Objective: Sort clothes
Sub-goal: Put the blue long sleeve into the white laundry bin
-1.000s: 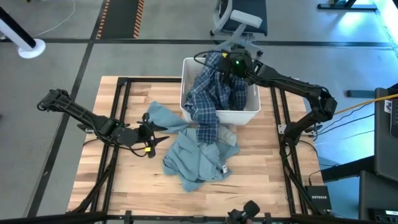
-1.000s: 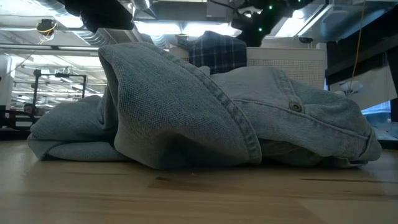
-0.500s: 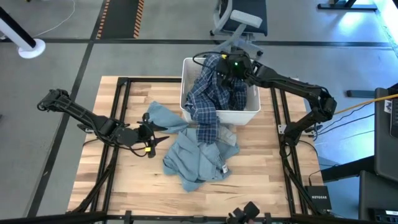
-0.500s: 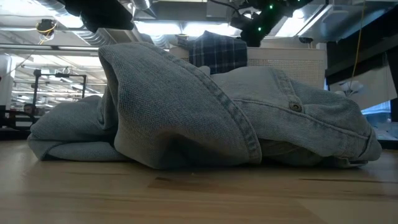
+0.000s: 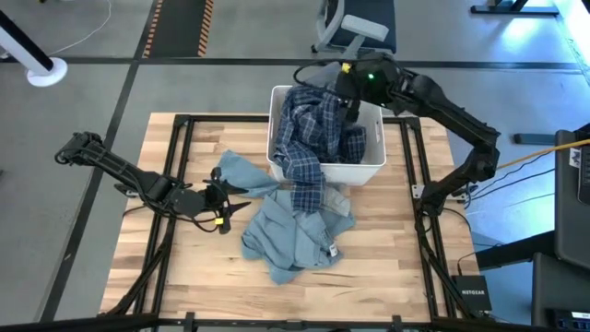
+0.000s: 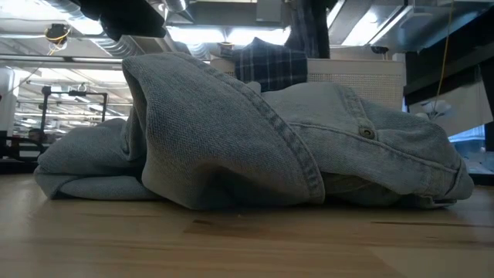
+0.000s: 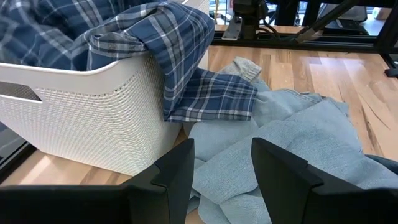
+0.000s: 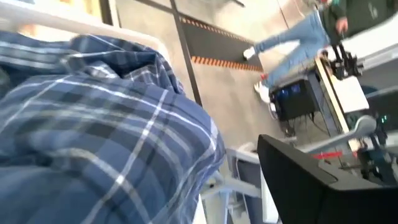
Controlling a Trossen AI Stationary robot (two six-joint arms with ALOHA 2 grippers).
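Observation:
A blue-and-white plaid shirt [image 5: 309, 138] fills the white bin [image 5: 373, 171] at the table's far middle. One end of it drapes over the bin's near rim [image 7: 158, 53] onto the table. A light blue-grey garment [image 5: 295, 231] lies crumpled on the wood in front of the bin. My right gripper [image 5: 350, 97] hangs over the bin's far side, open, beside the shirt's top [image 8: 93, 137]; one finger [image 8: 311, 180] shows. My left gripper [image 5: 224, 208] stands part open and well above the table at the left edge of the blue-grey garment [image 7: 298, 143]. My right gripper stands close beside the plaid shirt's top. The cloth hides one finger in the right wrist view, and I cannot tell whether the gripper touches it.
Black frame rails [image 5: 184, 166] run along the table's left and right sides. A grey chair [image 5: 355, 32] stands just beyond the bin. A person's legs [image 8: 292, 40] show on the floor far off. Bare wood [image 5: 175, 267] lies at the near left.
My right gripper has gone up and toward the table's far right, away from the top of the plaid shirt. The shirt has stayed in the bin with one end over the near rim.

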